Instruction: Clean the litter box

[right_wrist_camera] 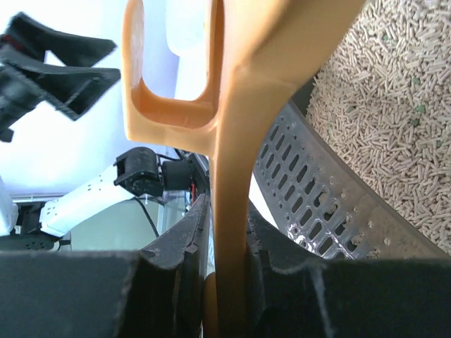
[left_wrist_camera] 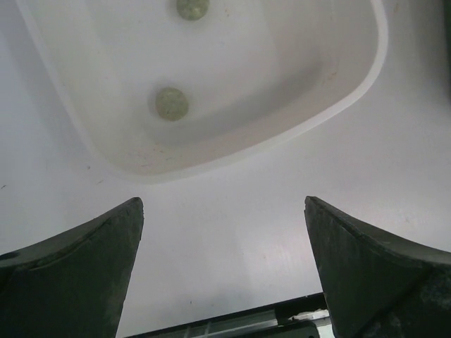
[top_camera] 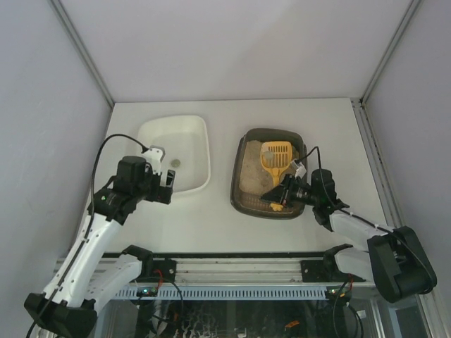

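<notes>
**Scoop gripped at the near end of the litter box**

The litter box [top_camera: 235, 184] sits right of centre on the table [top_camera: 282, 116]. Its long axis runs near to far, and pale litter [top_camera: 249, 176] lies inside. The white tray [top_camera: 184, 127] lies apart on its left. The right arm reaches low and leftward. The right gripper [top_camera: 280, 196] is clamped on the handle of the yellow scoop [top_camera: 276, 155], whose slotted head points to the far end. The left gripper [left_wrist_camera: 224, 271] hangs at the tray's near rim, jaws wide and empty. Two greenish lumps [left_wrist_camera: 171, 103] lie in that tray.

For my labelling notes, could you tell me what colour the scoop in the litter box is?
The scoop is yellow, seen best in the top external view.
</notes>
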{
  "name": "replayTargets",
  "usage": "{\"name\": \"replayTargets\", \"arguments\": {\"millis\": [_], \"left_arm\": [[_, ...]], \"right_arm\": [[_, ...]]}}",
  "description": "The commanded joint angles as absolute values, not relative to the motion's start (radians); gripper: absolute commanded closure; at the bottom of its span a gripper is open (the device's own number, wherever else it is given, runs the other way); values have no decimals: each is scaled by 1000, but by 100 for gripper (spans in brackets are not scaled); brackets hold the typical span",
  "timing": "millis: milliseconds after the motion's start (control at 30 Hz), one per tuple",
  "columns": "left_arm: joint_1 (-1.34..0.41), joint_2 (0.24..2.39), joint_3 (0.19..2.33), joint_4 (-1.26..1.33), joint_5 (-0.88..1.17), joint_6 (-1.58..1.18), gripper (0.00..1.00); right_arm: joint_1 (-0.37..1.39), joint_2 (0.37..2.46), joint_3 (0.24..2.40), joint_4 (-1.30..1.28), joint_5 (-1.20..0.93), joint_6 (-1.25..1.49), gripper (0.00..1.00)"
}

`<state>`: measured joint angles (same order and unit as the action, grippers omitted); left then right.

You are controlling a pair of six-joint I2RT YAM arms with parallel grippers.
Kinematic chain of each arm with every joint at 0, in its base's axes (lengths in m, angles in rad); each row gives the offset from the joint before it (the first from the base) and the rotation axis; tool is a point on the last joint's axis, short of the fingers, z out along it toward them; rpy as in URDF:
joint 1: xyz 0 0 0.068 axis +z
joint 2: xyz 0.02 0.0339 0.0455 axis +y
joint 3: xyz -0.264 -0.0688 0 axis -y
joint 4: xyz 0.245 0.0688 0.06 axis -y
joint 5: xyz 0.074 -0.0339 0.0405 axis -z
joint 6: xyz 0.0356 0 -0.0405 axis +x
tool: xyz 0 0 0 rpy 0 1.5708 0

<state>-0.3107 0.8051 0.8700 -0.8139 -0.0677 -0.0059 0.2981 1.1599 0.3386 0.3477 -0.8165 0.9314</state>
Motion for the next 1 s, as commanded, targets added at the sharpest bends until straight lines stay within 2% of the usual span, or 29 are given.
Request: {"name": "replayTargets", "arguments": {"millis": [0,133,267,400,567,667,800,967], "left_arm": [[-304,923,917,-841,-166,31,0],[-297,1005,961,-898,-132,64,0],[-295,992,960,-904,-62,88,0],[-292,980,959,-906,-50,90,0],[-283,961,959,-909,-31,97,0],[-279,953,959,-909,-20,101,0],[-276,957,960,-912,-6,107,0],[-272,951,960,-914,-2,109,0]], "right_arm": [[280,1134,245,813,-798,1053,100],[326,1176,207,927,-819,1076,100],[249,1200,126,1067,-806,1183,100],[342,1170,186,928,-810,1118,100],[295,1058,182,775,-742,1085,100],[375,1070,242,692,-755,1048,100],[293,1065,221,746,-770,1109,100],[370,1144,317,641,-805,1070,100]]}}
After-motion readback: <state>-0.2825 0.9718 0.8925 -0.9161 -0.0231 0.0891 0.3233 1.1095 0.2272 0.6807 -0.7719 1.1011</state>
